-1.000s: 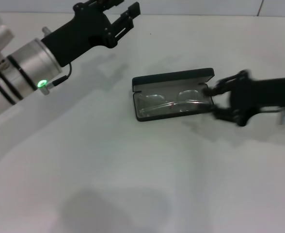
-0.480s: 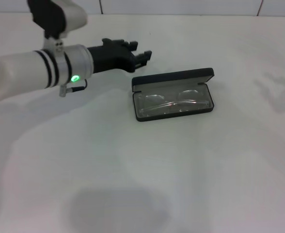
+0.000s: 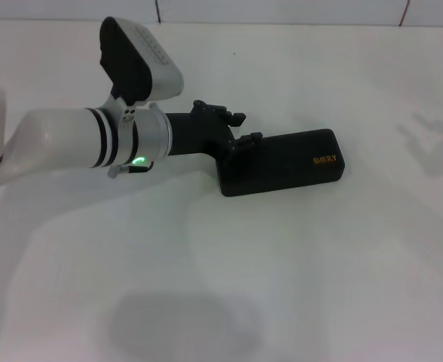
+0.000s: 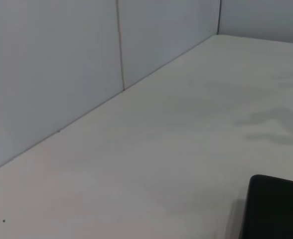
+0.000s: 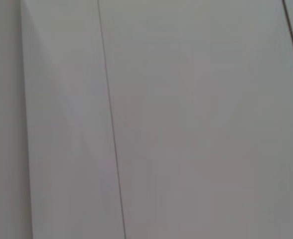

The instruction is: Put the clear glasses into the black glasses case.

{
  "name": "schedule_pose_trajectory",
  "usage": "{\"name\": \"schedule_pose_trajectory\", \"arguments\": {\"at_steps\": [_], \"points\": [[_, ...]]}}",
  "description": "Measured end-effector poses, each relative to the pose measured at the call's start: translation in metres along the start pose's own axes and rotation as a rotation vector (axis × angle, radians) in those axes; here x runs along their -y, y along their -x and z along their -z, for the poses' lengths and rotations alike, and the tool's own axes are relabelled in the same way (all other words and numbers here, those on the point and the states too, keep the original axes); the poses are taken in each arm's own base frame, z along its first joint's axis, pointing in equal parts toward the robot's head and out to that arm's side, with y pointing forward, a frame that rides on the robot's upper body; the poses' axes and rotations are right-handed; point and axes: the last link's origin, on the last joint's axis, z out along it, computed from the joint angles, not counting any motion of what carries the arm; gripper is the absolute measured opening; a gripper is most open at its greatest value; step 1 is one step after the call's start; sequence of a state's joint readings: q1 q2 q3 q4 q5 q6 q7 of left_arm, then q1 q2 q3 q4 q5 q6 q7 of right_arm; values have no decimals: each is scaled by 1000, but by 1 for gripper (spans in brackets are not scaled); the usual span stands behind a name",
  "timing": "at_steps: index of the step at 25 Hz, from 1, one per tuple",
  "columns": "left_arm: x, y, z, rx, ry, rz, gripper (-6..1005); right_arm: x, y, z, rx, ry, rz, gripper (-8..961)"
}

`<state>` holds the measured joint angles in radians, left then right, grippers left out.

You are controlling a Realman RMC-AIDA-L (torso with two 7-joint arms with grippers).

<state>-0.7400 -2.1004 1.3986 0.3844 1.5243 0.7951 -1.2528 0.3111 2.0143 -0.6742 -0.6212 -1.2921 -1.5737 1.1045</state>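
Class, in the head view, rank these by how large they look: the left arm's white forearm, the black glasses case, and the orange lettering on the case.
1. Left arm's white forearm, though it may sit nearer the camera.
2. Black glasses case, shut.
3. Orange lettering, by far the smallest.

Even, diffuse overhead light is cast across the white table (image 3: 297, 286), and no harsh glare is seen. A broad, soft-edged shadow is laid on the table near the lower edge of the head view, and fainter grey smudges of shadow are spread at the far right. The matte black glasses case (image 3: 282, 162) is rendered dark with little reflection. The right wrist view is filled by dim grey panels with dark seams between them.
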Motion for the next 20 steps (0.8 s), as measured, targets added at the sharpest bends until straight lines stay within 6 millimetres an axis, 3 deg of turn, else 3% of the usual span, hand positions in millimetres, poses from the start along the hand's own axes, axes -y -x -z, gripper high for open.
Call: {"name": "schedule_pose_trajectory", "arguments": {"at_steps": [5,8,11,13,17,20], "points": [[-8,-5,17,-200,16,3,479,-7,-2,-11,-34,72,10,358],[-12,-18,46,-449,49,33,488,-20,-4,-27,-97,207,23,361],[-12,-25,76,-570,133,59,498,-36,-3,-42,-157,388,27,365],[-12,-23,96,-596,213,71,504,-50,-2,-54,-197,525,15,367],[-20,-6,125,-577,334,26,629,-67,-2,-72,-256,694,9,371],[-28,6,132,-577,339,4,707,-74,-7,-79,-273,733,4,496]]}}
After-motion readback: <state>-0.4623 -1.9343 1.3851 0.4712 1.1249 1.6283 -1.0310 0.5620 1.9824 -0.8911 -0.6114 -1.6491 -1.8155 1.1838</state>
